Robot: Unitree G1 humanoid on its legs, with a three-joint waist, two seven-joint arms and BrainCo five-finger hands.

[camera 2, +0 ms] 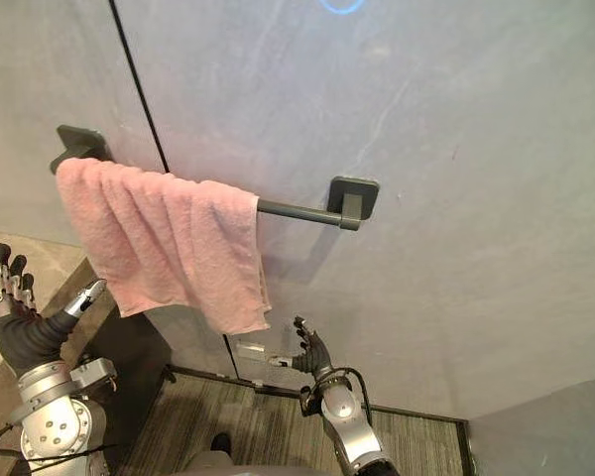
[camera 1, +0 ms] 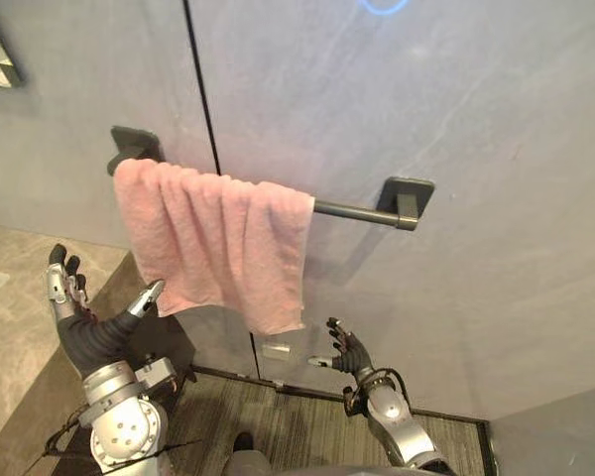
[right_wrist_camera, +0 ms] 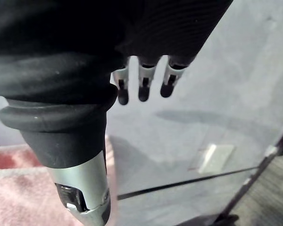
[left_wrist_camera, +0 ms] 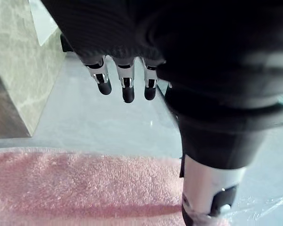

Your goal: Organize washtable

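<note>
The soft pink towel (camera 1: 218,238) hangs over the left end of the dark metal bar (camera 1: 352,209) on the grey wall (camera 1: 476,149), probably to dry and look tidy. The left hand (camera 1: 79,327) is just beside its lower edge, fingers spread, holding nothing. The right hand (camera 1: 349,352) is below the towel, fingers loose and empty.

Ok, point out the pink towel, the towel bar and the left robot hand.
pink towel (camera 1: 218,238), left eye view, middle of the hanging cloth.
towel bar (camera 1: 349,209), left eye view, bare rod beside the towel.
left robot hand (camera 1: 84,332), left eye view, dark-covered back.
</note>
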